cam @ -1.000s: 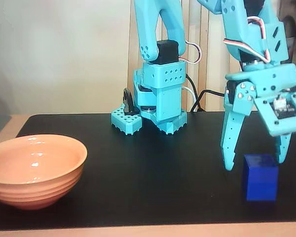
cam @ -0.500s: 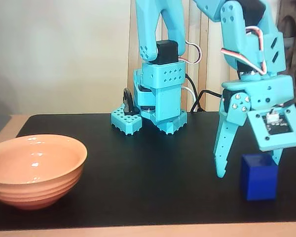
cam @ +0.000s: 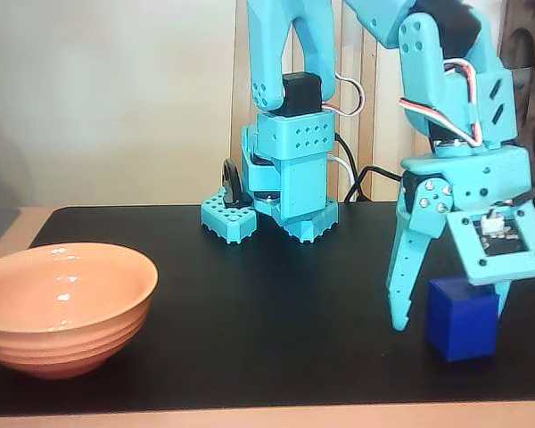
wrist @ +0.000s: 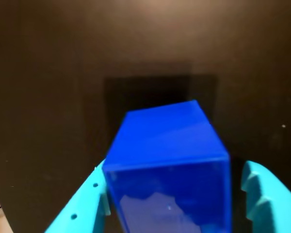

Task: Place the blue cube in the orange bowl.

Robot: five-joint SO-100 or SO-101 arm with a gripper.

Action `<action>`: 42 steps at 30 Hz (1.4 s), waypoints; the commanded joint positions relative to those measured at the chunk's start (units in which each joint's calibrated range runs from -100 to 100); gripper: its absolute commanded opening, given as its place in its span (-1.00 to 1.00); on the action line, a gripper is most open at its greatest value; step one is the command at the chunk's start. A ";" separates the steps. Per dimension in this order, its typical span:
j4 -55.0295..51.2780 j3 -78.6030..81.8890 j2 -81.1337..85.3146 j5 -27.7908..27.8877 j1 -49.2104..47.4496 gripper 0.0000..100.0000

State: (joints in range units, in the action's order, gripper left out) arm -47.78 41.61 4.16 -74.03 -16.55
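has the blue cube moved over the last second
Yes. In the fixed view the blue cube has slid slightly left, toward the orange bowl.

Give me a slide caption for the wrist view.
Open pincer straddling the blue cube on the black mat.

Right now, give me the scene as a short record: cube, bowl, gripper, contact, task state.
cube: blue cube on the black mat, right side of the fixed view
bowl: orange bowl at far left, nothing seen in it
gripper: gripper open, low, fingers on either side of the cube
contact: wrist view shows a gap at the right finger; left finger touching or nearly so
task state: cube not yet lifted
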 commanded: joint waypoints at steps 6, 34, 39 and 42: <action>1.43 -4.58 0.91 -0.51 1.00 -0.62; 1.35 -4.76 8.15 -0.45 1.50 -0.72; 1.26 -4.58 10.71 -0.45 2.41 -0.72; 0.65 -4.22 12.50 -0.45 2.51 -0.72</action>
State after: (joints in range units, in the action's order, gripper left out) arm -47.69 41.61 9.60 -74.03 -15.89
